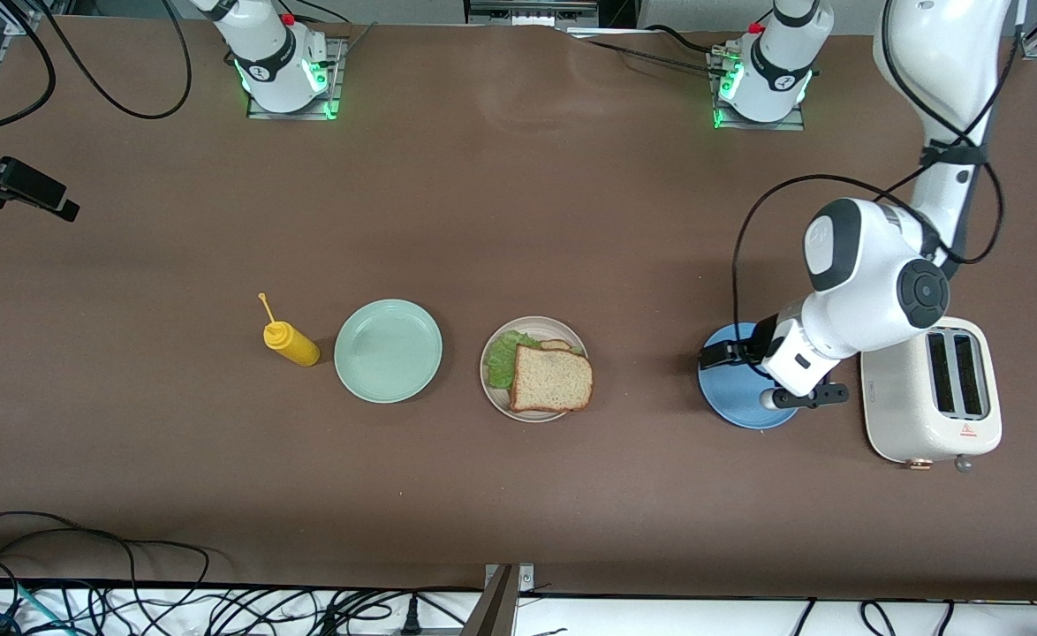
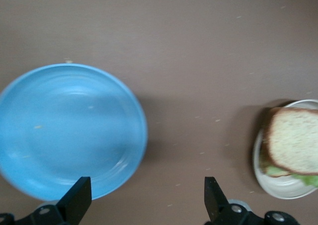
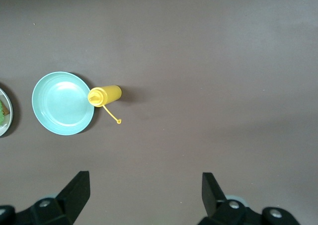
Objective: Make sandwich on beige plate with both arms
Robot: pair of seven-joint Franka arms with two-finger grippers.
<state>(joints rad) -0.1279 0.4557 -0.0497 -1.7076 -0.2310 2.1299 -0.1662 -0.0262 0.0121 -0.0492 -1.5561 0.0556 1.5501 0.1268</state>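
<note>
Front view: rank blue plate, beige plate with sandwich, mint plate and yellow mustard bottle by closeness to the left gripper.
1. Round blue plate, under the open left gripper.
2. Beige plate with brown-bread lettuce sandwich, mid-table.
3. Mint green plate, toward the right arm's end.
4. Yellow mustard squeeze bottle, beside it.

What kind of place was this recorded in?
Likely a robotics lab staged as a kitchen: two arm bases bolted to a brown table, loose cables along its edge, plus a toaster and a sandwich on the beige plate.

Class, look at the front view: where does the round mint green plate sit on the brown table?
The round mint green plate lies between the yellow squeeze bottle and the beige plate holding the sandwich, toward the right arm's end of the table.
</note>
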